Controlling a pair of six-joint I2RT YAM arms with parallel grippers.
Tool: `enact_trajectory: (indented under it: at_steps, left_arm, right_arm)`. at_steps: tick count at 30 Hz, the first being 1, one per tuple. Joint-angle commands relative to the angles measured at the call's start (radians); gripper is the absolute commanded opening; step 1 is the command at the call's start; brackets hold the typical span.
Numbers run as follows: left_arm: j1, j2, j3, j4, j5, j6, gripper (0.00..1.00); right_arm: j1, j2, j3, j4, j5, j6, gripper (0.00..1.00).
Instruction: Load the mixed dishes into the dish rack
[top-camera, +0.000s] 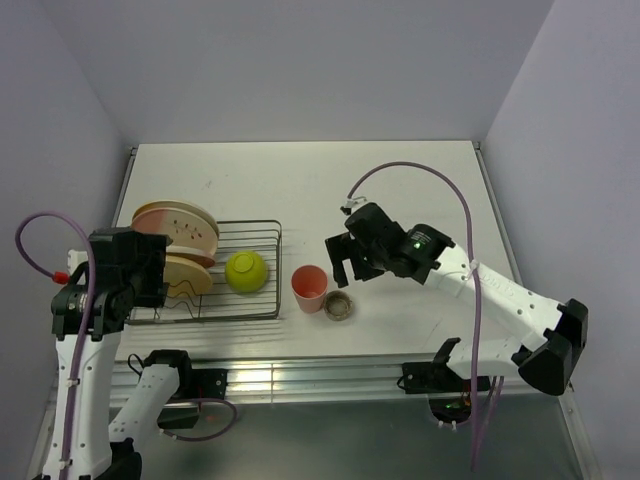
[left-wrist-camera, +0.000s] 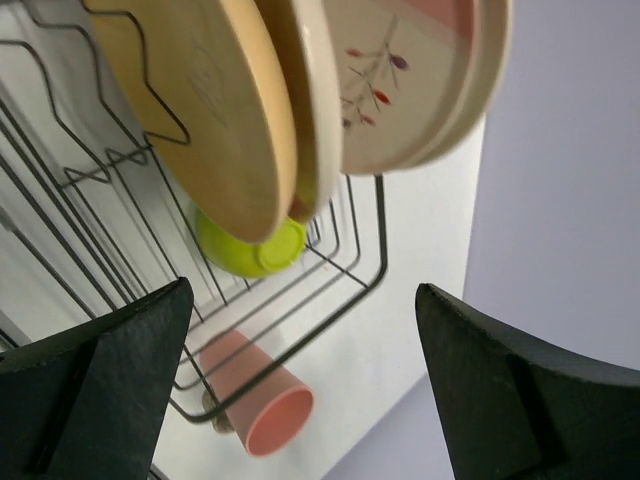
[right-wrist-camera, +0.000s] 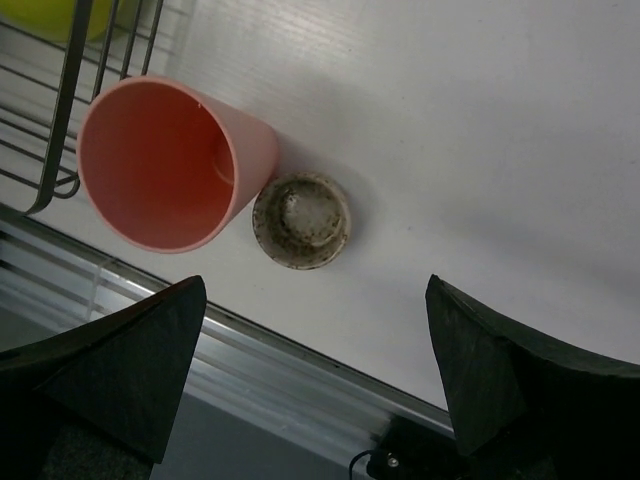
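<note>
Overhead camera looks down on the desk (top-camera: 400, 190). Left wrist camera hugs the dish rack (top-camera: 250, 300); right wrist seemingly faces down. All share the pink cup (top-camera: 310, 287).

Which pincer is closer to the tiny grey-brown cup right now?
Right. The right pincer hangs open just above the tiny cup; the left pincer is at the dish rack's opposite end.

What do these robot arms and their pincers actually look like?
The left arm and right arm are white shells with black joints. A purple cable loops above each; the left one has a red fitting. A green light glows on the right wrist. The left gripper and right gripper have chunky black wedge fingers.
</note>
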Motion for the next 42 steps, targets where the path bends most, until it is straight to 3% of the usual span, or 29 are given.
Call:
enact_trajectory:
  at_steps: [1, 9, 15, 23, 27, 30, 33, 37, 39, 42]
  left_arm:
    - [0.003, -0.002, 0.064, -0.006, 0.09, 0.055, 0.99]
    - [0.003, 0.012, 0.159, -0.078, 0.214, 0.117, 0.99]
    - [0.003, 0.047, 0.289, -0.045, 0.285, 0.206, 0.96]
    - [0.003, 0.134, 0.259, 0.412, 0.617, 0.304, 0.88]
    - [0.001, 0.197, 0.263, 0.491, 0.742, 0.383, 0.89]
    - [0.001, 0.243, 0.289, 0.523, 0.794, 0.445, 0.89]
    - [0.001, 0.274, 0.286, 0.604, 0.861, 0.471, 0.9]
    - [-0.002, 0.3, 0.256, 0.748, 1.01, 0.499, 0.93]
    - [-0.002, 0.288, 0.216, 0.855, 1.074, 0.465, 0.94]
    - [-0.011, 0.263, 0.107, 1.142, 1.179, 0.346, 0.96]
  right_arm:
    - [-0.008, 0.025, 0.021, 0.065, -0.088, 0.02, 0.97]
    - [-0.008, 0.241, 0.128, 0.073, -0.199, -0.021, 0.91]
    - [-0.008, 0.322, 0.099, 0.134, -0.265, -0.01, 0.78]
    - [-0.008, 0.359, 0.128, 0.136, -0.231, 0.005, 0.34]
    - [-0.008, 0.364, 0.147, 0.127, -0.194, 0.008, 0.21]
    - [-0.008, 0.381, 0.173, 0.105, -0.168, 0.0, 0.02]
    - [-0.007, 0.367, 0.252, 0.043, -0.084, -0.009, 0.0]
    - [-0.033, 0.324, 0.476, -0.062, -0.03, -0.036, 0.0]
    - [-0.083, 0.33, 0.57, -0.138, -0.058, -0.032, 0.0]
    - [-0.172, 0.33, 0.716, -0.183, -0.223, -0.003, 0.0]
